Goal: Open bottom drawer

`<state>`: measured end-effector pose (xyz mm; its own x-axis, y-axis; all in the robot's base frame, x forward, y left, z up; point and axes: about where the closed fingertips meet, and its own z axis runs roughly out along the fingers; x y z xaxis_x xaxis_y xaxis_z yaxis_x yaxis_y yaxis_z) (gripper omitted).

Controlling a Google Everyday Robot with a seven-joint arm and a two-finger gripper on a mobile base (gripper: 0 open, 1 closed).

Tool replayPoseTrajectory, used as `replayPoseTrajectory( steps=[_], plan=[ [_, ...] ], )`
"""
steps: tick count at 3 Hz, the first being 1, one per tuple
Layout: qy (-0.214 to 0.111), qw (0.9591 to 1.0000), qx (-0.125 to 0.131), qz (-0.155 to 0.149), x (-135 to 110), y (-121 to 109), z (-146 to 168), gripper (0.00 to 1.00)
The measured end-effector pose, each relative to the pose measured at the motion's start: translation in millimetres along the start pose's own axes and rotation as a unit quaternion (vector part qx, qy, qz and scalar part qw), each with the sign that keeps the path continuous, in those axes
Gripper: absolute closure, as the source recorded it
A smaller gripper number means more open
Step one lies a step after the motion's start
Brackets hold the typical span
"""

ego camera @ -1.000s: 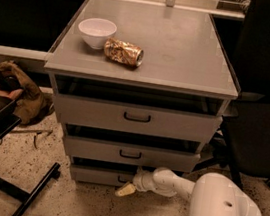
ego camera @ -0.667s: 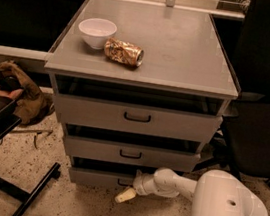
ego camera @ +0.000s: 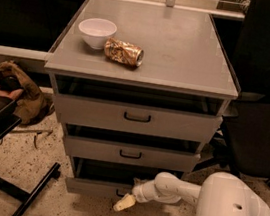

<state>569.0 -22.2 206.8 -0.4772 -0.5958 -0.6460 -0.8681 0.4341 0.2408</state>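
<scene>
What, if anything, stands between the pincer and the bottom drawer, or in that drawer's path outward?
Nothing visible does. The pincer sits right at the bottom drawer front, near its centre. The black stand leg lies on the floor off to the left, outside the drawer's path.

The robot's arm (ego camera: 179, 188) is glossy white plastic throughout, built of smooth, rounded segments with no bare cables or printed markings showing. At the near right its largest part, a bulky upper-arm shell (ego camera: 232, 215), is shaped like a fat capsule with a domed top. Two small dark oval recesses (ego camera: 234, 208) sit one above the other on its near face. From it a slimmer white tube runs left to a bulbous wrist joint (ego camera: 163, 181). Beyond that comes a short, slightly greyer cuff (ego camera: 141, 190). The gripper (ego camera: 125, 203), at the arm's left end in the near middle of the scene, is a small, pale cream-yellow tapered piece, warmer in tone than the white casing.
</scene>
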Motion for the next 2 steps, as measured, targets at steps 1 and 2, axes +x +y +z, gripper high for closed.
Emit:
replayPoseTrajectory(
  steps=[1,2],
  plan=[
    [0.017,0.9996,-0.019,0.016,18.2,16.9,0.7,0.00],
    [0.017,0.9995,-0.020,0.017,16.4,19.2,-2.9,0.00]
  ],
)
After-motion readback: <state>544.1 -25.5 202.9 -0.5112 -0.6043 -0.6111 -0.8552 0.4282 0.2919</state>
